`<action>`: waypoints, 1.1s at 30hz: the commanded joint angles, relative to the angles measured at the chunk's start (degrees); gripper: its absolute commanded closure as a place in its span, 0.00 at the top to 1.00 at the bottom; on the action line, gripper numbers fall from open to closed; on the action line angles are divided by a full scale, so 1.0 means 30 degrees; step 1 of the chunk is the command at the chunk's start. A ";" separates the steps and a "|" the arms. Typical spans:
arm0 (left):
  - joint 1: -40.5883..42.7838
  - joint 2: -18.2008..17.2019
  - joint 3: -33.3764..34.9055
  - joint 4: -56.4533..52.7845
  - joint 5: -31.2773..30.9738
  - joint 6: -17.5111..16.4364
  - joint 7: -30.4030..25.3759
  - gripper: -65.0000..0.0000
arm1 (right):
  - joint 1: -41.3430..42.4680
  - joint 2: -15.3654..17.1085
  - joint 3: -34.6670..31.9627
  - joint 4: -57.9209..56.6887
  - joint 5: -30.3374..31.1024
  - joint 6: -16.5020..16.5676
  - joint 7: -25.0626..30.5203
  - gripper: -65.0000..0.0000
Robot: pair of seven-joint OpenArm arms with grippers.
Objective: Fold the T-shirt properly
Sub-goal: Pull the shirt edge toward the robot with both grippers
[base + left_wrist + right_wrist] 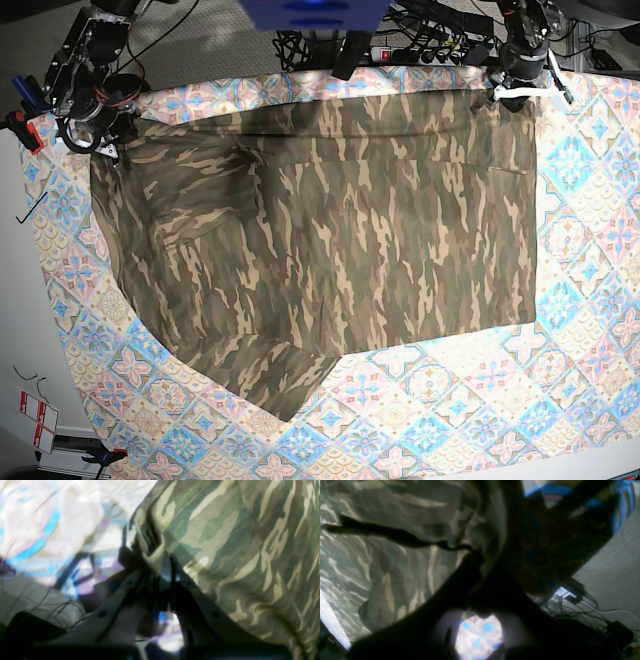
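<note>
The T-shirt (330,230) looked light, limp and prone to sagging, best taken by its hems and corners. It was camouflage in olive, brown and tan, spread across the patterned tablecloth (560,330) on the counter. The left end effector (160,562) was clenched on a bunched edge; the right end effector (480,560) likewise pinched fabric.
</note>
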 commanded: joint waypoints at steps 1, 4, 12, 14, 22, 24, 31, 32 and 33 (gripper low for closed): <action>0.0235 0.0026 -0.0318 0.0282 0.0643 0.0418 -0.0355 0.00 | -0.0020 0.0306 0.0121 0.0302 -0.0295 -0.0089 0.0256 0.00; 0.0147 0.0260 -0.0406 0.0282 0.1523 0.0389 -0.0355 0.00 | -0.0020 0.0306 0.0121 0.0302 -0.0295 -0.0089 -0.0125 0.00; 0.0089 0.0495 -0.0406 0.0282 0.1786 0.0389 -0.0326 0.00 | -0.0020 0.0306 0.0121 0.0332 -0.0295 -0.0060 -0.0037 0.00; 0.0059 0.0495 -0.0406 0.0282 0.1786 0.0389 -0.0296 0.01 | -0.0020 0.0306 0.0121 0.0332 -0.0295 -0.0060 -0.0008 0.00; 0.0089 0.0583 -0.0406 0.0282 0.1757 0.0389 -0.0296 0.31 | -0.0020 0.0306 0.0150 0.0332 -0.0295 -0.0031 -0.0154 0.13; 0.0089 0.0583 -0.0406 0.0252 0.1757 0.0389 -0.0296 0.37 | -0.0020 0.0306 0.0150 0.0332 -0.0295 -0.0031 -0.0565 0.19; 0.0089 0.0495 -0.0406 0.0252 0.1757 0.0389 -0.0267 0.40 | -0.0225 0.0306 0.0150 0.1474 -0.0295 -0.0031 -0.1414 0.23; 0.0089 0.0495 -0.0406 0.0252 0.1757 0.0389 -0.0267 0.40 | -0.0401 0.0306 0.0150 0.1680 -0.0295 -0.0031 -0.1414 0.24; 0.0089 0.0495 -0.0406 0.0252 0.1757 0.0389 -0.0267 0.40 | -0.0489 0.0306 0.0150 0.1855 -0.0295 -0.0060 -0.1414 0.24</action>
